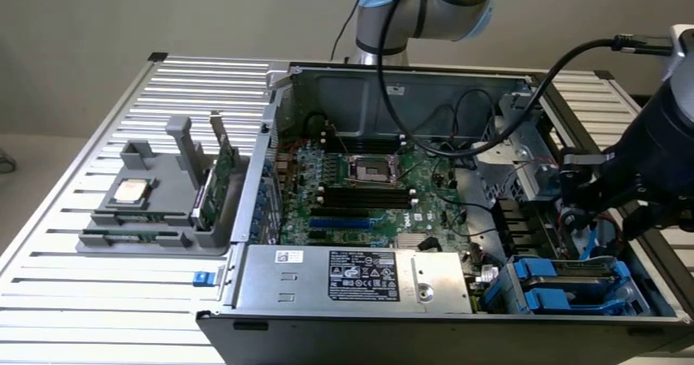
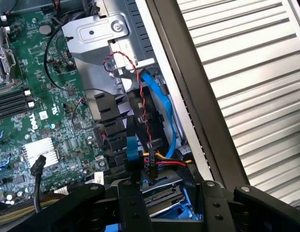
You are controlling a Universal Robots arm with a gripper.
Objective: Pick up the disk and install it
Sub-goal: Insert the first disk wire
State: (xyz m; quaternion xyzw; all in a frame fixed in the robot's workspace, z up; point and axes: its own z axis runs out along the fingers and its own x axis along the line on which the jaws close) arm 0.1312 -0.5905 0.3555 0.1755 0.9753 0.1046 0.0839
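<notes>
The disk, silver metal in a blue plastic carrier, sits at the drive bay in the case's front corner, on the exterior view's right. My gripper hovers over the cables behind it. In the wrist view the disk's connector end shows between the two black fingers, which stand clear of its blue side rails. The jaws are partly open. Its label side is hidden.
Blue, red and black cables hang over the bay just beyond the disk. The motherboard and the silver power supply fill the open case. A grey holder with a CPU chip and green cards stands on the slatted table.
</notes>
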